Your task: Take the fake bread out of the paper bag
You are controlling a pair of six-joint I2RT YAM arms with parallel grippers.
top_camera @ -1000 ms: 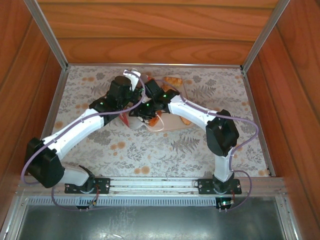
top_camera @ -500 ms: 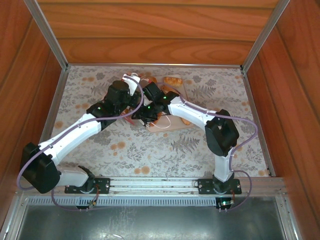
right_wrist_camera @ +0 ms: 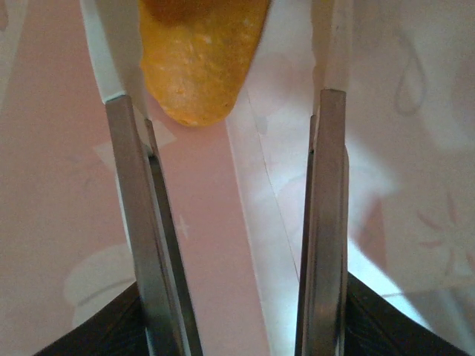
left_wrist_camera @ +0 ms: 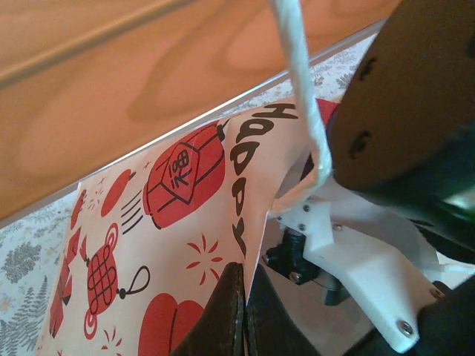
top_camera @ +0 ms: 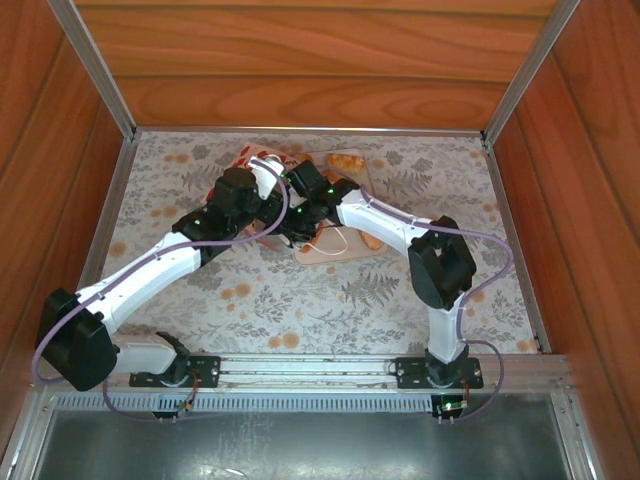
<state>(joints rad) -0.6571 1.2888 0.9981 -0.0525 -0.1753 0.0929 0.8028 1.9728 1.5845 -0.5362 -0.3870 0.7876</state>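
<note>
Pinching the rim of the paper bag (left_wrist_camera: 171, 222), far centre, the left gripper (left_wrist_camera: 241, 315) had its jaws pressed together on paper. Inside, the right gripper (right_wrist_camera: 223, 96) stood spread, a fake bread (right_wrist_camera: 194, 59) poking between its tips; a deeper, centred reach before squeezing gently looked wisest.

Lab-style test booth: wooden walls (top_camera: 320, 70), aluminium frame (top_camera: 97, 70), floral tablecloth (top_camera: 330, 300).
</note>
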